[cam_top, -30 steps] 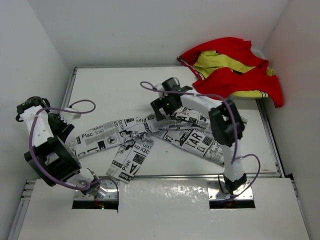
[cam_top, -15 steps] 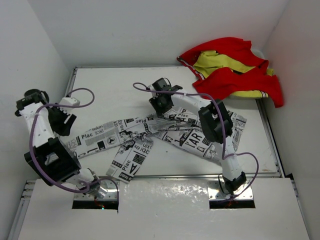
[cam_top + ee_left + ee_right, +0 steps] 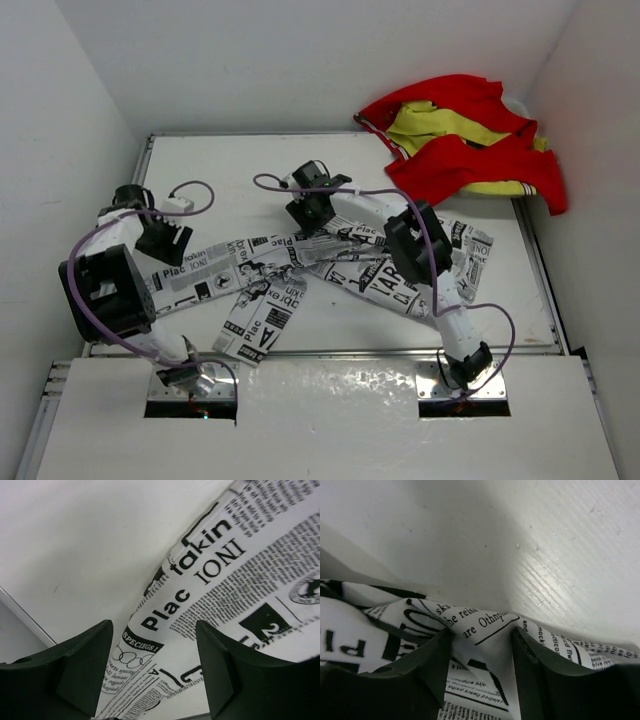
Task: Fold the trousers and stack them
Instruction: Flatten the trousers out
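Note:
The trousers [image 3: 268,256], white with black newspaper print, lie spread across the table, with one leg running left and another [image 3: 262,320] towards the front edge. My left gripper [image 3: 166,240] hovers over the left leg's end. In the left wrist view it [image 3: 152,645] stands open, and the printed cloth [image 3: 235,580] lies flat under and between its fingers. My right gripper [image 3: 305,212] is at the trousers' far edge near the middle. In the right wrist view it [image 3: 481,636] is closing around a raised fold of the cloth [image 3: 485,622].
A red and yellow garment [image 3: 470,140] lies heaped at the table's back right corner. White walls close in on the left, back and right. Bare tabletop [image 3: 230,180] shows behind the trousers, and a metal rail [image 3: 330,352] runs along the front edge.
My left gripper swung in from the left wall onto the left leg's end and its jaws widened. My right gripper shifted slightly left and began closing around a fold of the trousers.

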You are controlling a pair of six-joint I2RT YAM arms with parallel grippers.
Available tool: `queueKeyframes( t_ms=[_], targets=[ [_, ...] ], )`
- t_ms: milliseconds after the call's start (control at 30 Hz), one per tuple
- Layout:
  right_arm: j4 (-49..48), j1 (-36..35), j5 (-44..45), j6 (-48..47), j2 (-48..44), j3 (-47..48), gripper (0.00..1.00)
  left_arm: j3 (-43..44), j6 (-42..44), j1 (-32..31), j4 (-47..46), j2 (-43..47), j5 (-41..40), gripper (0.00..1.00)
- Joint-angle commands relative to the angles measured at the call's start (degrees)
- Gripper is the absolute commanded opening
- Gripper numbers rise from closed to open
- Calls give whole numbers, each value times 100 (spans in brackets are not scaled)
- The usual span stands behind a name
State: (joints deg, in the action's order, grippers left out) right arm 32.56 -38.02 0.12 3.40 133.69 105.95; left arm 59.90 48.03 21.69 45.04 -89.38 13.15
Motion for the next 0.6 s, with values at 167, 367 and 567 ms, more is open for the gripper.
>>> queueKeyframes(
  t_ms=[167, 367, 567],
  targets=[
    [-2, -21, 100, 634, 432, 522, 0, -672, -119, -51, -989, 290, -42, 63],
    [-950, 111, 260, 1338, -684, 708, 0, -498, -171, -16, -725, 387, 249, 60],
    [-3064, 84, 15, 1865, -2678, -643, 0, 863, -487, 212, 83, 194, 1706, 60]
  ],
)
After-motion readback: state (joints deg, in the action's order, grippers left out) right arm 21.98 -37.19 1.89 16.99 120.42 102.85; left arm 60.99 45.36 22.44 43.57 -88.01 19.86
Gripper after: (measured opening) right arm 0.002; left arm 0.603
